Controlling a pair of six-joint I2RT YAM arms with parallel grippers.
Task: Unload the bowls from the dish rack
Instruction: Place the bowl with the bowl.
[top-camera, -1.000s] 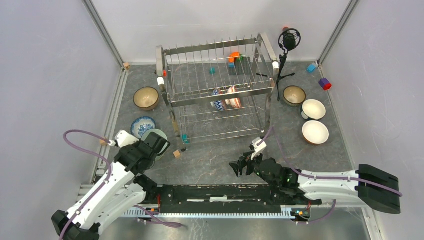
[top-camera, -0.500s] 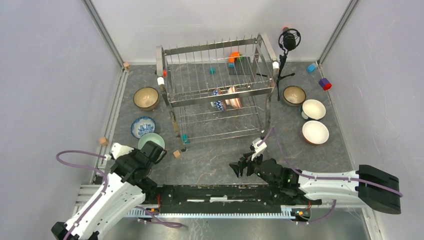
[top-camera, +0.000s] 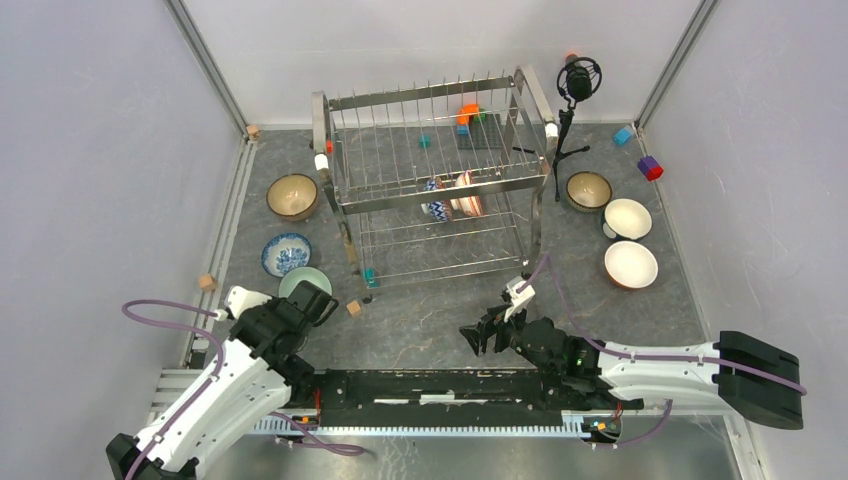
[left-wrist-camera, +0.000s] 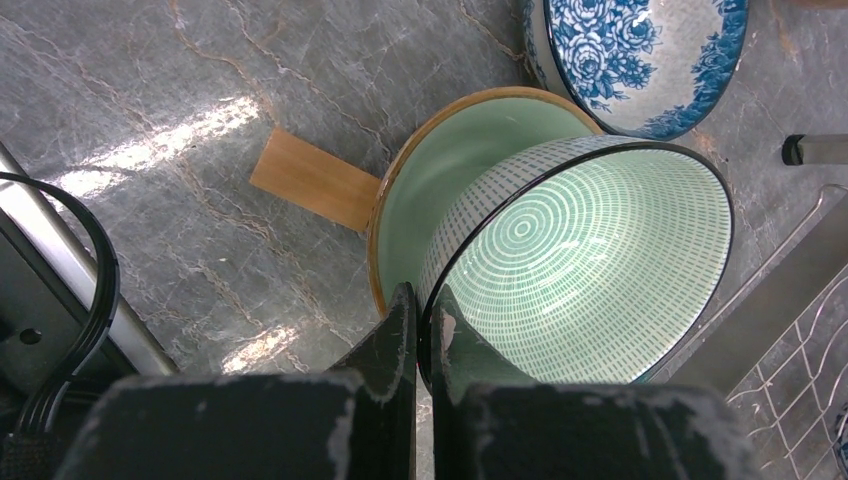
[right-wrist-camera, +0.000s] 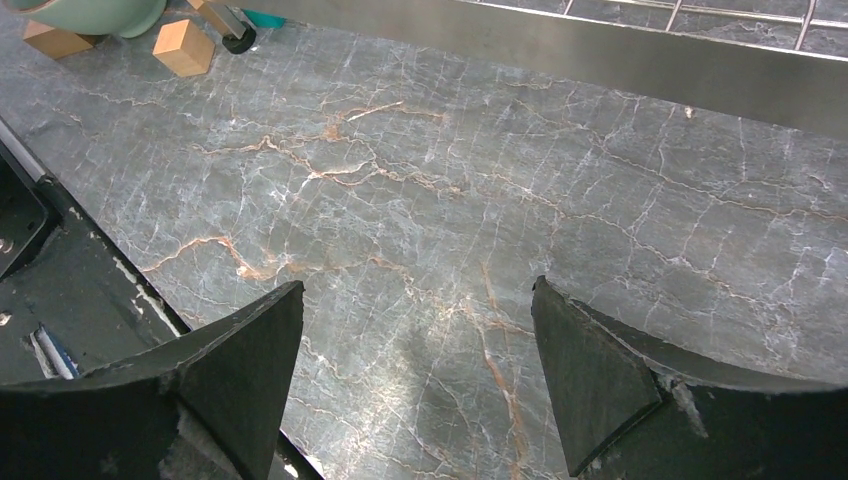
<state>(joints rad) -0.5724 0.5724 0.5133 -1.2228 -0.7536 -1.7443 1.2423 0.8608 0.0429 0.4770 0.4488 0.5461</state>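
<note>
Grey marble tabletop (top-camera: 430, 310), pale walls (top-camera: 100, 150), left gripper (left-wrist-camera: 425, 305) pinching green-ringed bowl (left-wrist-camera: 580, 270), right gripper (right-wrist-camera: 418, 298) spread

Green ringed bowl (left-wrist-camera: 580, 270) tilted, rim pinched in left claw (left-wrist-camera: 425, 305), leaning inside pale green bowl (left-wrist-camera: 440, 170); blue-floral bowl (left-wrist-camera: 640, 50) just beyond. Dish rack (top-camera: 390, 202) farther ahead, two bowls (top-camera: 437, 209) upright inside.

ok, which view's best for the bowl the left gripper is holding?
Left wrist: the ringed green bowl is close and sharp, its rim pinched in the left gripper, tilted over a pale green bowl. Top external shows only a small green disc at the gripper; right wrist, a green sliver in its corner, bowl unclear.
</note>
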